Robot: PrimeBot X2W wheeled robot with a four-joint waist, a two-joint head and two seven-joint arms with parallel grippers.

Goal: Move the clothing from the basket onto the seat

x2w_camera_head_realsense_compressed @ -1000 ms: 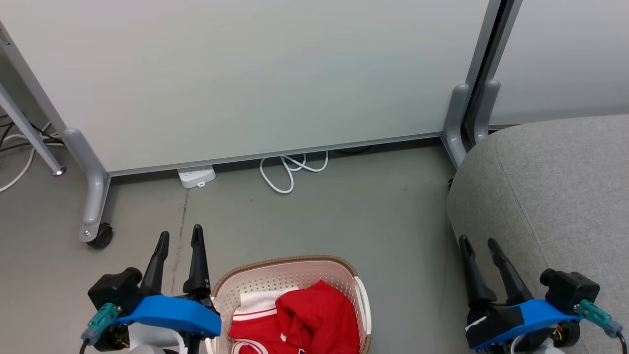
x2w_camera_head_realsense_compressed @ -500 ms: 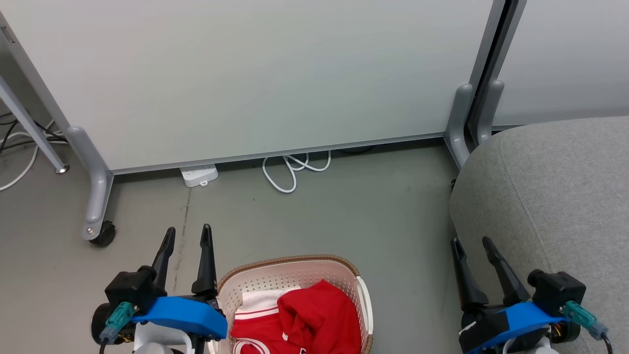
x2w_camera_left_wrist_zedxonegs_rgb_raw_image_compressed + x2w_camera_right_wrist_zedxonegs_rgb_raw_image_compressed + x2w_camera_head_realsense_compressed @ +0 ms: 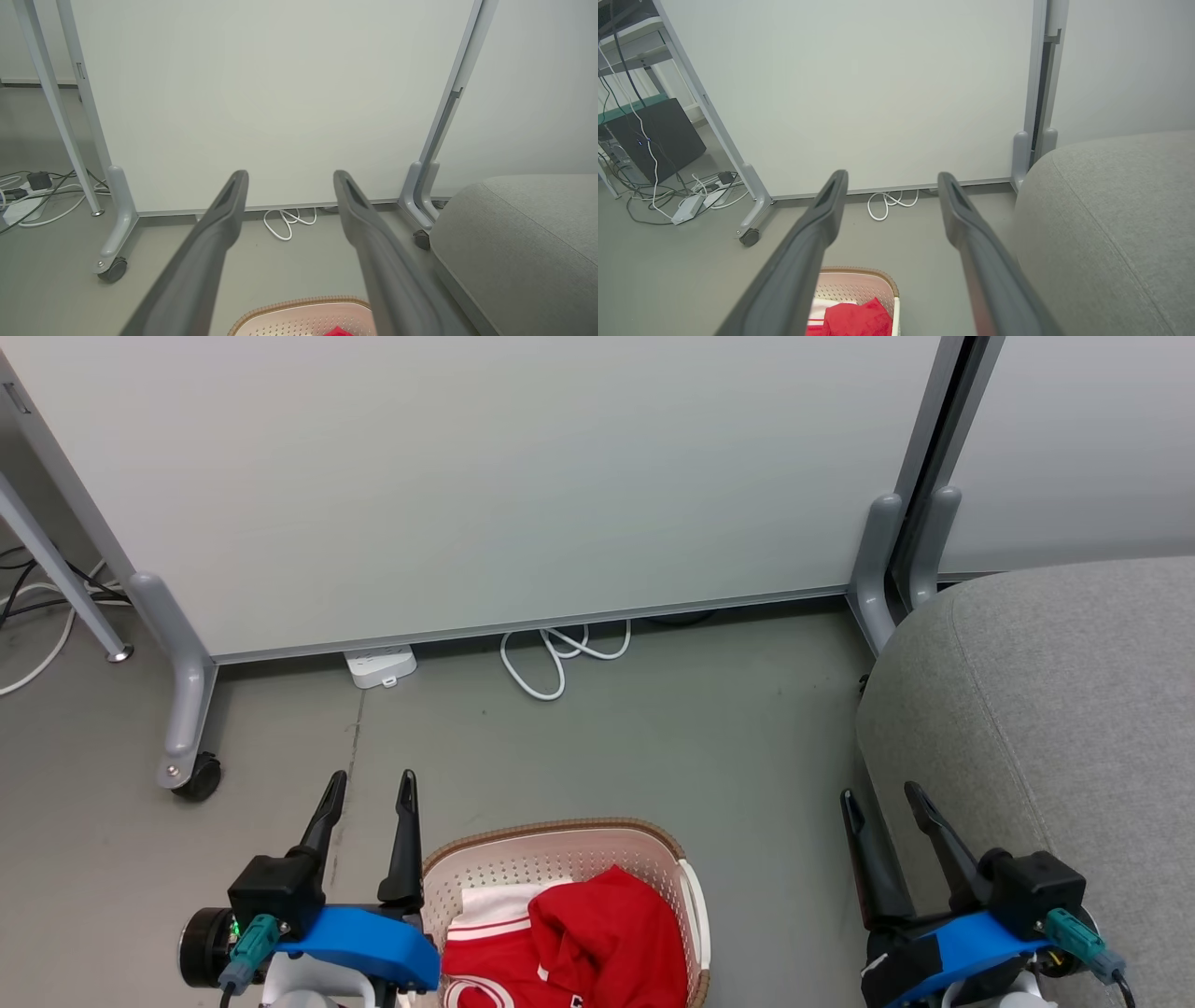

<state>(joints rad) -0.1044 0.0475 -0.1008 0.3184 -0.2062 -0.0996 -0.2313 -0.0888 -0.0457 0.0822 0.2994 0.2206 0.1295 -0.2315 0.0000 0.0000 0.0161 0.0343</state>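
Your left gripper (image 3: 372, 775) hangs with its two dark fingers spread apart and nothing between them. It is just beside the left side of the basket (image 3: 551, 826), fingertips over the bare grey floor (image 3: 653, 737). Your right gripper (image 3: 878, 791) is spread and empty too. It sits at the left flank of the seat (image 3: 1055, 709), well apart from the basket.

Both garments lie in the basket. The plain red garment (image 3: 607, 924) is heaped on top toward the right. The striped jersey (image 3: 485, 952) lies partly under it on the left, its white part toward the basket's far wall. The basket stands on the floor between your two grippers, its near part cut off by the bottom of the head view. A strip of floor separates it from the seat.

Beyond stands a pale partition panel (image 3: 513, 476) on wheeled feet, with a looped white cable (image 3: 557, 663) and a power strip (image 3: 380, 665) at its base.
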